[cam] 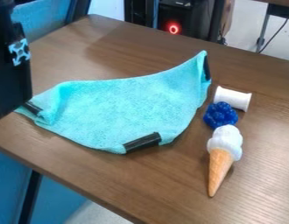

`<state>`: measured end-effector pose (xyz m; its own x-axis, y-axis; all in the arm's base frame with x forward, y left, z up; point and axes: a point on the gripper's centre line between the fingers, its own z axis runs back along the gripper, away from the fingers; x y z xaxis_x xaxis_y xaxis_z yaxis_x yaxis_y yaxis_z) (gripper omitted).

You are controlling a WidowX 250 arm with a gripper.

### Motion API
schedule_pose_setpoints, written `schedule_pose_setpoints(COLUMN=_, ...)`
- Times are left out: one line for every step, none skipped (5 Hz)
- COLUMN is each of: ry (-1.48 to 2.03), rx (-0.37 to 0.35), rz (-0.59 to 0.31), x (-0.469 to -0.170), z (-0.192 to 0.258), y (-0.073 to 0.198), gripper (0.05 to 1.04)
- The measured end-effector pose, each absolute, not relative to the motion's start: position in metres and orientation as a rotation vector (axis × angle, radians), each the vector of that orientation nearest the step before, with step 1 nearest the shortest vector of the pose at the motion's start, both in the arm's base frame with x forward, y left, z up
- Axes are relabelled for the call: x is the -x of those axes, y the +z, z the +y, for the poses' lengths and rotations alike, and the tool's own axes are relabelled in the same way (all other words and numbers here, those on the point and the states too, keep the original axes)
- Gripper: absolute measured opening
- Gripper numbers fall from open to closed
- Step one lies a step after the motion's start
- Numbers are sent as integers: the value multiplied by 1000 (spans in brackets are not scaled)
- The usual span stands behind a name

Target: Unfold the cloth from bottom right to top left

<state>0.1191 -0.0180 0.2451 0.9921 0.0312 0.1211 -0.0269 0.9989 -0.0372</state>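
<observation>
As gripper (12, 83) hangs by left end of cloth (126, 109), cannot tell whether open or closed.

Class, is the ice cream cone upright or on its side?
On its side: the ice cream cone lies lengthwise along the table.

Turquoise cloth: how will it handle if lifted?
Turquoise cloth should be floppy, given its soft folds and curving edges. Fuzzy texture suggests it's not slippery. The black strip on its near edge may be stiffer; it looks straighter than the fabric.
</observation>
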Motion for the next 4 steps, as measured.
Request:
schedule_pose_setpoints(ry=36, rx=42, rz=-116, x=-118, z=-19, y=240, gripper=1000)
schedule_pose_setpoints(ry=60, rx=58, rz=-96, x=-116, z=-26, y=197, gripper=1000)
schedule_pose_setpoints(ry=35, rx=-9, rz=-220, x=-130, z=-32, y=174, gripper=1000)
schedule_pose_setpoints(ry=21, rx=-86, rz=-372, x=-153, z=-40, y=154, gripper=1000)
